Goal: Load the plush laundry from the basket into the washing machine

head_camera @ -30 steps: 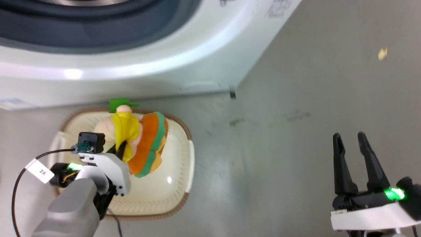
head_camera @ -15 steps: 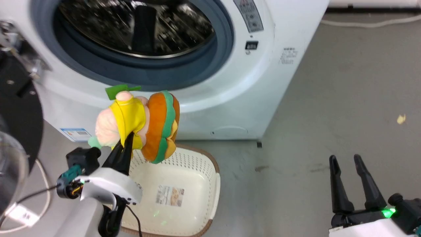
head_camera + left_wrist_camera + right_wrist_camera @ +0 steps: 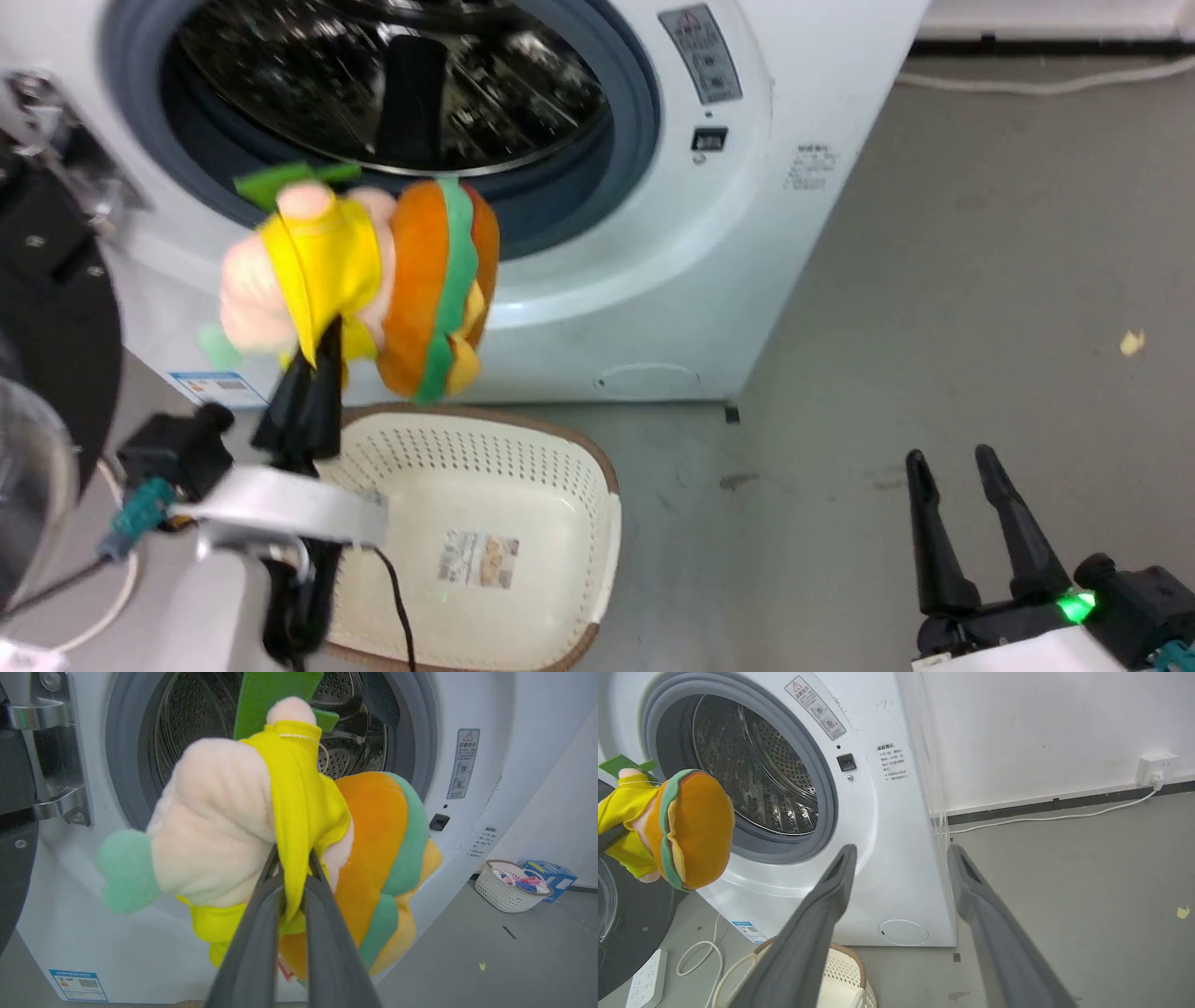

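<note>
My left gripper (image 3: 322, 338) (image 3: 293, 856) is shut on the yellow garment of the plush laundry (image 3: 364, 280) (image 3: 280, 826) (image 3: 677, 826), which hangs in the air just in front of the washing machine's (image 3: 672, 243) (image 3: 887, 826) open mouth, below the steel drum (image 3: 392, 84) (image 3: 196, 723) (image 3: 752, 774). Beneath it on the floor stands the cream basket (image 3: 523, 467) (image 3: 845, 970), with only a label sticker inside. Low at the right, my right gripper (image 3: 948, 462) (image 3: 899, 854) stands open over bare floor, holding nothing.
The washer's black-rimmed door (image 3: 47, 308) (image 3: 14, 849) is swung open at the left. A white cable and power strip (image 3: 644, 980) lie on the floor at the left. A small basket (image 3: 509, 886) and a blue box (image 3: 551, 875) sit far right by the wall.
The left gripper has lifted the plush out of the basket and up to the washer's opening. The head camera tilted up, bringing the drum into view. The right gripper stays open.
</note>
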`<state>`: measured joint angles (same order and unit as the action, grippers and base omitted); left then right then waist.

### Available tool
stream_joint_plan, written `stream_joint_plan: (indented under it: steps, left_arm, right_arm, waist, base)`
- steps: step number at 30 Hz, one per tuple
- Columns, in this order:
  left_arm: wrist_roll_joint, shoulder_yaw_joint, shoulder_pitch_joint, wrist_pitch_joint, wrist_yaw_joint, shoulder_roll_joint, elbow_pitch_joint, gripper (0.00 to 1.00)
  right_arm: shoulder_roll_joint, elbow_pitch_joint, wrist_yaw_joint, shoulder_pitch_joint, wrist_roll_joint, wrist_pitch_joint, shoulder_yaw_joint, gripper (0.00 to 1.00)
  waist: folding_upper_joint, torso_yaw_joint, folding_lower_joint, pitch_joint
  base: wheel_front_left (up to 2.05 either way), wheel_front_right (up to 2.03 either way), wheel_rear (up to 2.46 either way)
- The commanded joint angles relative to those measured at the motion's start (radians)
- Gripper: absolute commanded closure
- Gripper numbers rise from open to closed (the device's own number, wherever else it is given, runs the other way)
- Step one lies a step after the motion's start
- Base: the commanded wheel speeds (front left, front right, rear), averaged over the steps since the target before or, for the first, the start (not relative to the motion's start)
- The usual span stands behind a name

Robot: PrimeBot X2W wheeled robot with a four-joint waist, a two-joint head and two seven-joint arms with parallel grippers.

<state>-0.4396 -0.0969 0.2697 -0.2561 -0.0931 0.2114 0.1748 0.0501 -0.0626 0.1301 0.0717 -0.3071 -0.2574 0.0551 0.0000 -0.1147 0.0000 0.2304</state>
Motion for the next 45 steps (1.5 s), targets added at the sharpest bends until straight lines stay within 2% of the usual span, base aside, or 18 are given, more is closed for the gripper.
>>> stream_joint_plan:
  steps: [1, 6, 10, 11, 21, 25, 30, 35, 38, 45]
  left_arm:
    - [0.012, 0.01, 0.045, -0.006, -0.01, 0.013, 0.002, 1.0]
    - [0.01, 0.012, 0.15, 0.018, -0.019, 0.05, 0.078, 1.0]
    - [0.024, 0.014, 0.32, 0.082, -0.022, 0.119, 0.16, 1.0]
    - [0.024, 0.014, 0.32, 0.082, -0.022, 0.119, 0.16, 1.0]
    - [0.073, -0.008, 0.696, 0.25, -0.025, 0.262, 0.283, 1.0]
    - [0.082, -0.025, 0.843, 0.326, -0.027, 0.287, 0.373, 1.0]
    - [0.1, -0.03, 0.996, 0.371, -0.021, 0.322, 0.486, 1.0]
    - [0.113, -0.032, 1.099, 0.355, -0.007, 0.338, 0.582, 1.0]
    - [0.113, -0.018, 1.143, 0.283, 0.012, 0.34, 0.609, 1.0]
    - [0.109, -0.053, 1.158, 0.31, -0.006, 0.325, 0.725, 1.0]
  right_arm:
    - [0.0, -0.009, 0.001, -0.02, 0.0, -0.004, 0.008, 0.0]
    - [0.0, -0.016, 0.001, -0.043, -0.015, -0.004, 0.029, 0.0]
    - [0.0, -0.03, 0.001, -0.075, -0.034, -0.004, 0.06, 0.0]
    - [0.0, -0.03, 0.001, -0.075, -0.034, -0.004, 0.06, 0.0]
    - [0.0, -0.044, 0.001, -0.131, -0.123, -0.004, 0.096, 0.0]
    - [0.0, -0.046, 0.001, -0.149, -0.134, -0.004, 0.145, 0.0]
    - [0.0, -0.06, 0.001, -0.163, -0.185, -0.004, 0.186, 0.0]
    - [0.0, -0.066, 0.001, -0.168, -0.22, -0.004, 0.198, 0.0]
    - [0.0, -0.068, 0.001, -0.173, -0.215, -0.004, 0.203, 0.0]
    - [0.0, -0.064, 0.001, -0.18, -0.208, -0.004, 0.205, 0.0]
  waist:
    - [0.0, -0.038, 0.0, 0.056]
    - [0.0, -0.081, 0.0, 0.131]
    - [0.0, -0.14, 0.0, 0.236]
    - [0.0, -0.14, 0.0, 0.236]
    - [0.0, -0.221, 0.0, 0.414]
    - [0.0, -0.243, 0.0, 0.463]
    - [0.0, -0.269, 0.0, 0.495]
    - [0.0, -0.283, 0.0, 0.519]
    - [0.0, -0.287, 0.0, 0.532]
    - [0.0, -0.276, 0.0, 0.536]
  base:
    - [0.0, 0.0, 0.0]
    - [0.0, 0.0, 0.0]
    - [0.0, 0.0, 0.0]
    - [0.0, 0.0, 0.0]
    - [0.0, 0.0, 0.0]
    - [0.0, 0.0, 0.0]
    - [0.0, 0.0, 0.0]
    - [0.0, 0.0, 0.0]
    - [0.0, 0.0, 0.0]
    - [0.0, 0.0, 0.0]
